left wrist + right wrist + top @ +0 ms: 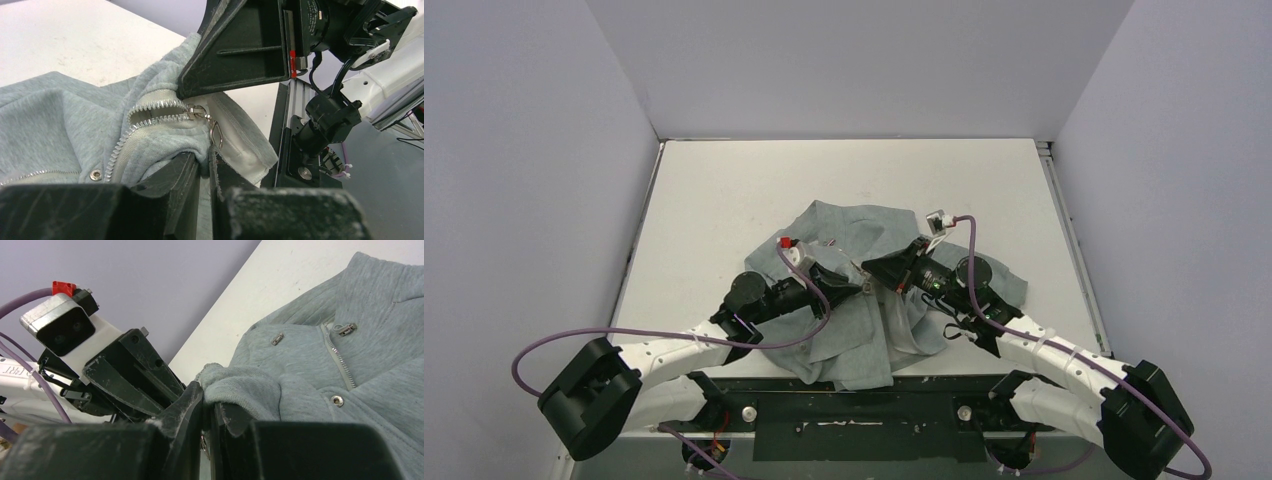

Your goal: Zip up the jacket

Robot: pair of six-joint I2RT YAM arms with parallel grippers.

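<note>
The grey jacket (844,225) lies crumpled on the table's near middle, and both grippers meet over it. My left gripper (856,281) (206,162) is shut on a fold of jacket fabric just below the metal zipper slider (196,109), whose pull tab (216,132) hangs down. The zipper teeth (120,145) curve away to the left. My right gripper (876,270) (207,400) is shut on a rolled edge of the jacket (310,355). Its black finger (235,55) hangs right above the slider. Another zipper (337,357) and a snap (337,400) show in the right wrist view.
The white table (724,200) is walled at the back and on both sides. Part of the jacket hangs over the near edge by the black base rail (854,420). Purple cables (554,345) loop from both arms. The left wrist camera (65,327) sits close to my right gripper.
</note>
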